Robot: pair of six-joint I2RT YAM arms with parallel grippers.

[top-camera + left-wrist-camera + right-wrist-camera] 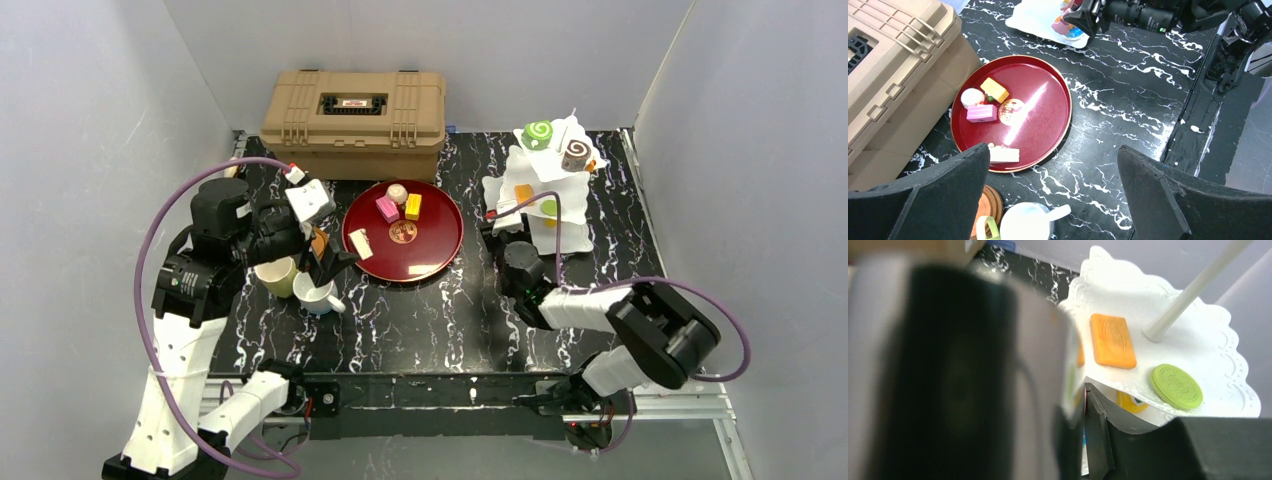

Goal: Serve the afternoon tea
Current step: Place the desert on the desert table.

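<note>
Black marbled table (440,320): carries every item; both arm bases sit at its near edge.
Red round tray (435,250): at table centre, just in front of the tan ribbed toolbox (352,108).
Tray, far side: pink cake slice (386,208), orange-yellow block (413,205) and white round pastry (397,192), grouped close together.
Tray, middle: brown patterned disc (402,233), lying flat.
Tray, left rim: cream slice (360,244), lying flat.
Pale yellow mug (277,276): upright on the table, left of the tray.
White mug (315,297): upright, just beside the pale yellow mug on its near-right side, with the handle pointing right.
Coasters (992,200): a brown round stack next to the mugs, partly hidden by the left finger in the left wrist view.
White tiered stand (545,235): at the far right of the table, well apart from the tray.
Stand, top tier: green swirl roll (537,134) and brown swirl roll (575,154), side by side.
Stand, second tier: orange biscuit (1113,340) and green round cookie (1176,386), both flat and apart from each other, near the white centre post (1193,290).
Left gripper (330,265): over the two mugs, beside the tray's left rim. Jaws are spread wide with nothing between them.
Right gripper (497,213): at the left edge of the stand. A large object, blurred in the right wrist view, is between the jaws, which stand partly apart. Whether they press on it cannot be told.
</note>
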